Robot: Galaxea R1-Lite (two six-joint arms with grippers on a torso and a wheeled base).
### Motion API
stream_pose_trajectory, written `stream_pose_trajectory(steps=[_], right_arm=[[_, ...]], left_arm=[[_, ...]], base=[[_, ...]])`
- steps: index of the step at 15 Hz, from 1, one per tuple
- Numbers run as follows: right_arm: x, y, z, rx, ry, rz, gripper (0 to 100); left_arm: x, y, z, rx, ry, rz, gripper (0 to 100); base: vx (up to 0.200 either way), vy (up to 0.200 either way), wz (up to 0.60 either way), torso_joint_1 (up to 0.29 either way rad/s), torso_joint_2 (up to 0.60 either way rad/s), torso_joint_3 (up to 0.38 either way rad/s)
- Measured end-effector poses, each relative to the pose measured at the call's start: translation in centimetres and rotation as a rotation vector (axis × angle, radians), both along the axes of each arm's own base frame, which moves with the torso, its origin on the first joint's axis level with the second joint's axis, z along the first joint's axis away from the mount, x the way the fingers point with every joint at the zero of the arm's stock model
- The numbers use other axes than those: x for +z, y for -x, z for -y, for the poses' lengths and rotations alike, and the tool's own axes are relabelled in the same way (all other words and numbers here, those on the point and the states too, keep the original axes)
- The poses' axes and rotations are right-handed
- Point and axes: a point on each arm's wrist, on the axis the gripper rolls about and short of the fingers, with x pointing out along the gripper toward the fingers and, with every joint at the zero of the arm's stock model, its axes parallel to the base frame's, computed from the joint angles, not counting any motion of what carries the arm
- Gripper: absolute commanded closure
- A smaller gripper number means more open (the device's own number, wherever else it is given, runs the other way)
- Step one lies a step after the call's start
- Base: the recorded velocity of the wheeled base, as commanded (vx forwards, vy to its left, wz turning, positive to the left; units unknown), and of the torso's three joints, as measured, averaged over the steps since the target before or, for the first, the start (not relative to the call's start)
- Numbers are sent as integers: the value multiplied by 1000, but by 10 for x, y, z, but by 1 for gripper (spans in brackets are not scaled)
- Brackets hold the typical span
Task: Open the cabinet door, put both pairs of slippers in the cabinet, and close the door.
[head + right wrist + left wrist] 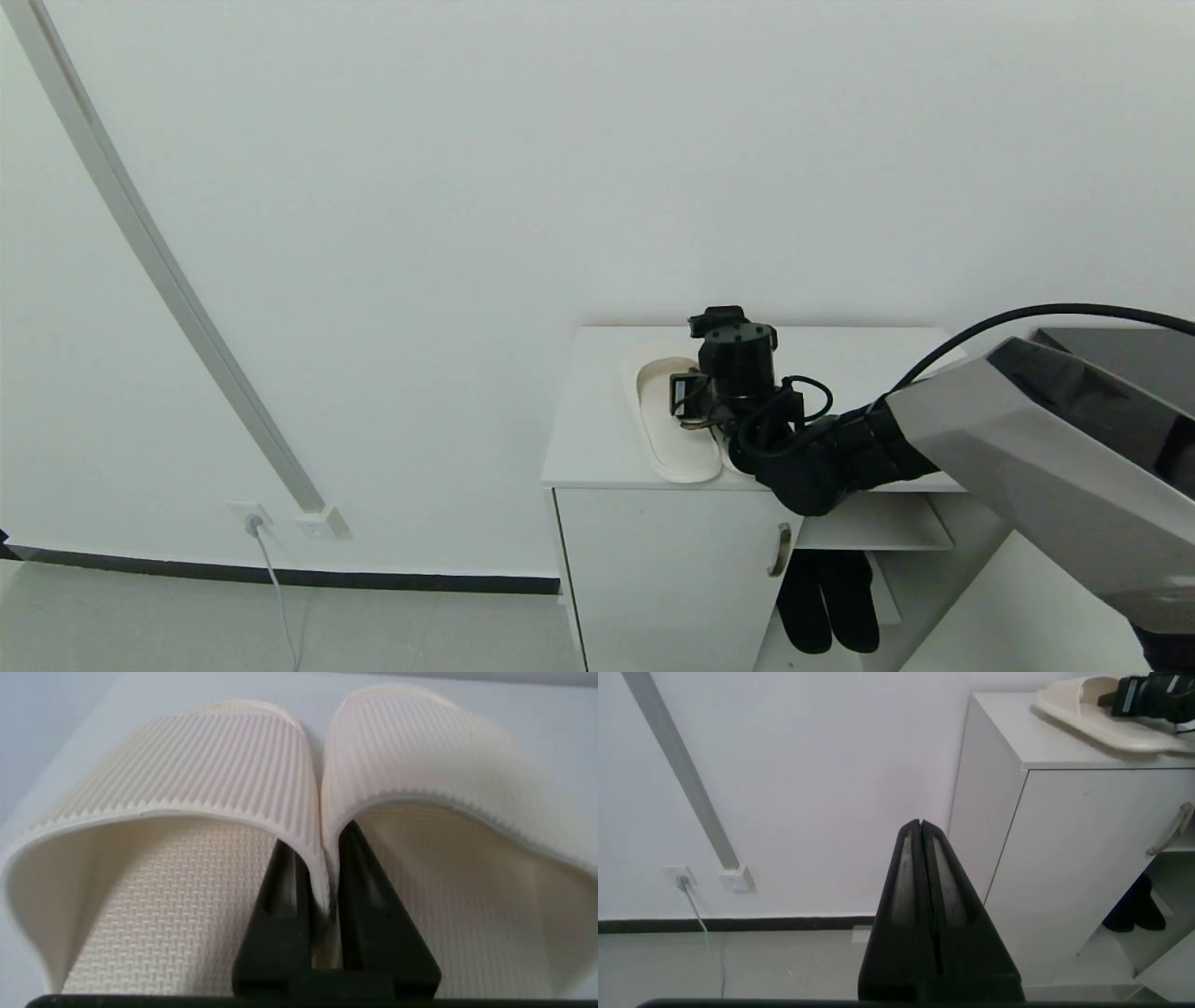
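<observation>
**Item 1, right gripper** (318, 854). You have one black wedge-shaped finger (280, 915) inside each shoe of the pair of cream ribbed foam slippers (187, 775). The jaws are pinching the two adjoining strap walls between them. This looks like a hold chosen to lift both shoes as one unit in a single grip.

**Item 2, the cream pair.** The straps are arched with fine lengthwise ribs, the footbeds are pebbled, and the material looks soft and thick-edged. Expect the walls to compress under the jaws, so the pair may sag outward on either side of the pinch. It rests directly beneath the jaws on the flat white top of the white panel cabinet (597, 429), so it is not yet stowed.

**Item 3, cabinet interior.** An open bay with a white shelf (868, 523) lies below the right jaws and towards you. The pair of black matte slippers (826, 602) stands toe-down at its foot, already inside. Beside the bay is a smooth front panel with a curved metal handle (782, 551).

**Item 4, left gripper** (921, 829). Its jaws are pressed together on nothing. It is held well clear of the cabinet's side, with the cream pair above and beyond its tips.
</observation>
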Motion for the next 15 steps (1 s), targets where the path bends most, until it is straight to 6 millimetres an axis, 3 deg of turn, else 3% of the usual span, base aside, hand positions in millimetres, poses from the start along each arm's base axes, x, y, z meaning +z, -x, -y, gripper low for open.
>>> stream_pose_trajectory(steps=[4,12,15], right_arm=[[28,34,17,46,-6,-6,100],[57,148,77,398,-54,-43,100],[65,172,82,453,-67,-33,100]], left_arm=[[0,0,0,0,-1,0,100],[0,0,0,0,-5,0,100],[0,0,0,0,-4,0,100]], base=[[0,0,0,0,0,0],[0,0,0,0,0,0],[0,0,0,0,0,0]])
